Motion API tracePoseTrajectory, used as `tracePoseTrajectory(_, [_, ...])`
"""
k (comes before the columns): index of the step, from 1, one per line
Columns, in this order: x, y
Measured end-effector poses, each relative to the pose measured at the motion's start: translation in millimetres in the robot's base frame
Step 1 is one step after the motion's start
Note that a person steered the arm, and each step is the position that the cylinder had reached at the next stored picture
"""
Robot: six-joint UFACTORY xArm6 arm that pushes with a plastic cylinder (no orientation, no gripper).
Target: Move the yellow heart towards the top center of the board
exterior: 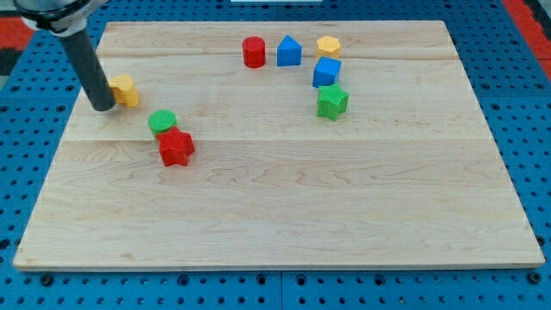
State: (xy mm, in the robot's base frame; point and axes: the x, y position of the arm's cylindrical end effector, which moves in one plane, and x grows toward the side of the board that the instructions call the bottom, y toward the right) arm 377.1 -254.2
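Observation:
The yellow heart [126,89] lies near the left edge of the wooden board [284,215], in its upper part. My tip [102,107] rests on the board right at the heart's left side, touching or almost touching it. The dark rod rises from the tip towards the view's top left.
A green cylinder [162,121] and a red star [176,147] sit together below and right of the heart. Near the top centre stand a red cylinder [253,52], a blue house-shaped block [289,51], a yellow hexagon [328,46], a blue cube [326,71] and a green star [331,101].

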Motion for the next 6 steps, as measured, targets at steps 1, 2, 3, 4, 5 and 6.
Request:
tracePoseTrajectory(1, [-17.1,-6.4])
tracePoseTrajectory(2, [-19.9,27.6])
tracePoseTrajectory(3, [-17.5,82.2])
tracePoseTrajectory(4, [-17.5,128.2])
tracePoseTrajectory(5, [-17.5,158.0])
tracePoseTrajectory(6, [-17.6,150.8])
